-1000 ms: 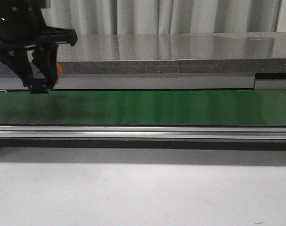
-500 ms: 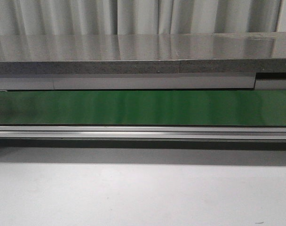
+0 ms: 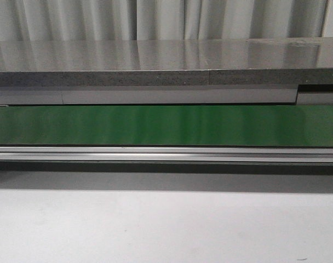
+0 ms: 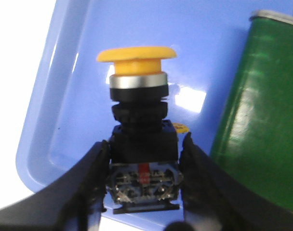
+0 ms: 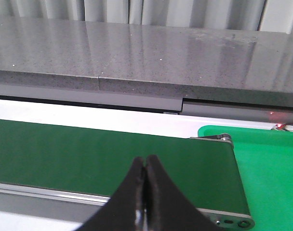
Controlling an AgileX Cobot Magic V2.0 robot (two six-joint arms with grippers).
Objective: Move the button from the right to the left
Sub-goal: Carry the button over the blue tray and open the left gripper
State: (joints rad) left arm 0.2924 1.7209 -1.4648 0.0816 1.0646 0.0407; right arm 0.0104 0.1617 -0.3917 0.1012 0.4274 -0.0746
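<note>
Two end effectors: left (image 4: 144, 180) grips the button (image 4: 139, 115), right (image 5: 145, 192) closed empty.

The long green conveyor belt (image 3: 166, 125) is seen bare along its whole visible length; it is bounded behind by the raised grey stone-like ledge (image 3: 155, 78); in the left wrist view, the light blue plastic tray (image 4: 64, 96) is flanked by the belt's green end (image 4: 257, 120).

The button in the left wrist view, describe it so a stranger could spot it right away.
Find the blue tray beside the green conveyor belt. Above it the left pincer grips the button by its dark boxy body. Its round yellow mushroom cap over a silver ring sets it apart.
</note>
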